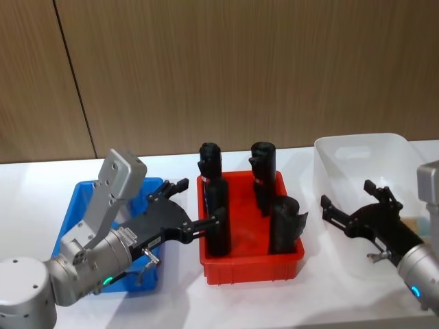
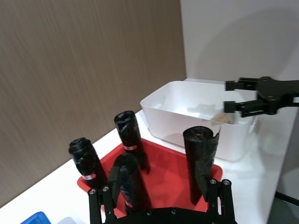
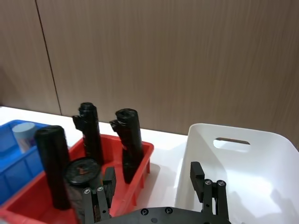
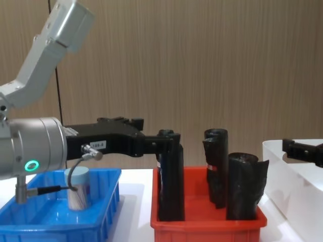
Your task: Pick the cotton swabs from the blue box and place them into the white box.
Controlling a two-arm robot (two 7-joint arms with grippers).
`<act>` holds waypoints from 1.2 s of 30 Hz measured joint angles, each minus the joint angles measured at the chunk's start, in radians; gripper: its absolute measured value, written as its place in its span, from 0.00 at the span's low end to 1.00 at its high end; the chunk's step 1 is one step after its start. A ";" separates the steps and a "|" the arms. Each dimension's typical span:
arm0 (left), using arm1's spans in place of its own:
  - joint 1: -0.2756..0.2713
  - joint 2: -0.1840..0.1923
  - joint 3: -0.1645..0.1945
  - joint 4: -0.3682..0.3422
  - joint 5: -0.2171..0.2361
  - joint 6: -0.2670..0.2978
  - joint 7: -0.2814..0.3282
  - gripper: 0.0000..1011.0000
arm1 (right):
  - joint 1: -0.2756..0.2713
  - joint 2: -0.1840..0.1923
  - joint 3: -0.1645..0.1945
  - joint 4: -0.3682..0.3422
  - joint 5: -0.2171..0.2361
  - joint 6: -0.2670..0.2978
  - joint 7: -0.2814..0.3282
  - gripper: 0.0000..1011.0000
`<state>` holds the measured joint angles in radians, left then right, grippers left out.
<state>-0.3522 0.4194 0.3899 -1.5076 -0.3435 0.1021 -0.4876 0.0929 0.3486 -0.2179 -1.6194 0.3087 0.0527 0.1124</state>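
Gripper status, left arm: I see the left gripper (image 1: 202,199) held above the right side of the blue box (image 4: 60,232), with its fingers spread and nothing between them. The fingertips reach past the box's right rim to the near-left black roll (image 1: 218,229) in the red bin (image 1: 254,267). I cannot tell whether they touch it.

Target position: one jar of cotton swabs (image 4: 79,189) stands upright in the blue box. In the chest view it sits below the left gripper's body and well to the left of the fingertips, not between them.

Right arm: the right gripper (image 1: 346,194) hovers over the near left part of the white box (image 1: 357,147), fingers spread, gripping nothing.

Layout: the blue box is on the left of the table (image 1: 178,301), the red bin in the middle, and the white box on the right.
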 joint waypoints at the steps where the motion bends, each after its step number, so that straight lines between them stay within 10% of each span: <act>1: 0.002 -0.001 0.001 -0.002 0.002 -0.002 0.008 0.99 | 0.000 0.000 0.000 0.000 0.000 0.000 0.000 0.99; 13: 0.040 -0.013 0.023 -0.042 0.051 -0.031 0.168 0.99 | -0.099 -0.011 -0.008 -0.136 -0.021 -0.018 -0.042 0.99; 36: 0.110 -0.036 0.062 -0.113 0.136 -0.084 0.452 0.99 | -0.108 -0.011 -0.008 -0.148 -0.022 -0.019 -0.046 0.99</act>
<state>-0.2427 0.3835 0.4516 -1.6207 -0.2079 0.0176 -0.0360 -0.0147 0.3375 -0.2258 -1.7669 0.2869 0.0336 0.0661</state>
